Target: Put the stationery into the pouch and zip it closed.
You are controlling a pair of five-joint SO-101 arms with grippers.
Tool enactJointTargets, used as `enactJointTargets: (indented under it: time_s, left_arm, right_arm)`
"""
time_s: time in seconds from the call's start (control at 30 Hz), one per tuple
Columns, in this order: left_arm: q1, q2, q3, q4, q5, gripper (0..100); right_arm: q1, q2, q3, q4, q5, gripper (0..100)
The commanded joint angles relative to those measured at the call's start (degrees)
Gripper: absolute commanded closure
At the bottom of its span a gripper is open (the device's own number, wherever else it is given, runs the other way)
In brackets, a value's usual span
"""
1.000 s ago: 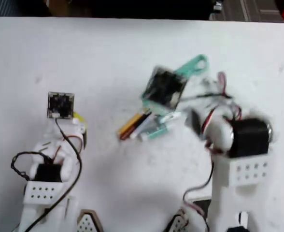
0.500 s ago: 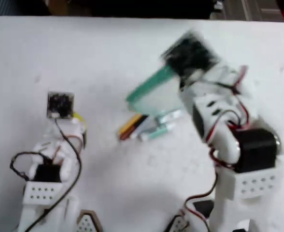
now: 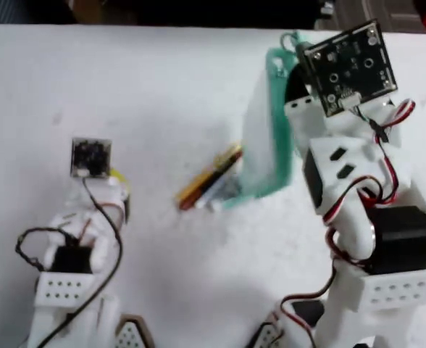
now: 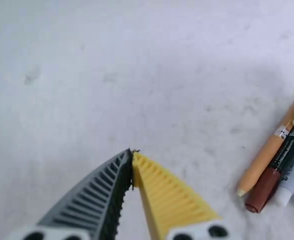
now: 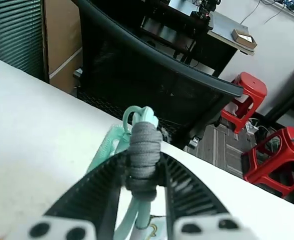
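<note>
At the right side of the table [image 3: 140, 80], high view: the pouch [image 3: 262, 127], translucent teal, is held up on edge with one end raised toward the far edge. Its lower end comes down over the far ends of the pens [image 3: 207, 181]. I cannot tell whether that lower corner touches the tabletop, nor whether the zip is open.

Right wrist view: the right gripper [image 5: 143, 167] is clamped around a grey wound cord pull [image 5: 143, 147] at the top of the pouch. Both black jaws press against the cord's sides, with no gap showing. A teal loop [image 5: 137, 116] sticks up just above the cord, and the pouch's teal edge runs down between the jaws. Behind it are a black mesh chair [image 5: 152, 65] and red stools [image 5: 247, 90].

High view: the right arm [image 3: 365, 210] stands just beside the pouch, with its wrist camera board [image 3: 349, 65] over the pouch's raised end.

The pens lie in a tight bundle on the table, angled, none in the pouch. Left wrist view shows an orange pen [image 4: 272, 150], a dark one with a red end [image 4: 269, 182] touching it, and a white one [image 4: 293, 182] beyond.

The left gripper [image 4: 132, 156] is well apart from the pens, just above bare tabletop. Its grey and yellow jaws meet at the tips and hold nothing.
</note>
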Motion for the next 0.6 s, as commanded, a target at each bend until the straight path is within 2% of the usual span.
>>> enactJointTargets:
  time_s: [0.0, 0.1, 0.23, 0.3, 0.57]
  left_arm:
    - [0.8, 0.1, -1.4, -1.2, 0.2, 97]
    - [0.8, 0.1, -1.4, -1.2, 0.2, 97]
    - [0.9, 0.1, -1.8, -0.3, 0.3, 86]
    - [1.1, 0.1, -3.0, 1.5, 0.3, 83]
    - [7.3, 0.1, -14.0, 17.4, 0.2, 83]
  right_arm:
    - [2.1, 0.0, -2.3, -1.7, -0.5, 98.1]
    - [3.3, 0.0, -2.2, 0.1, -0.5, 98.1]
    - [2.9, 0.0, -2.2, 4.7, -0.2, 98.1]
    - [2.9, 0.0, -2.2, 7.1, -0.2, 98.1]
    - [2.7, -0.9, -3.5, 15.0, -0.1, 98.1]
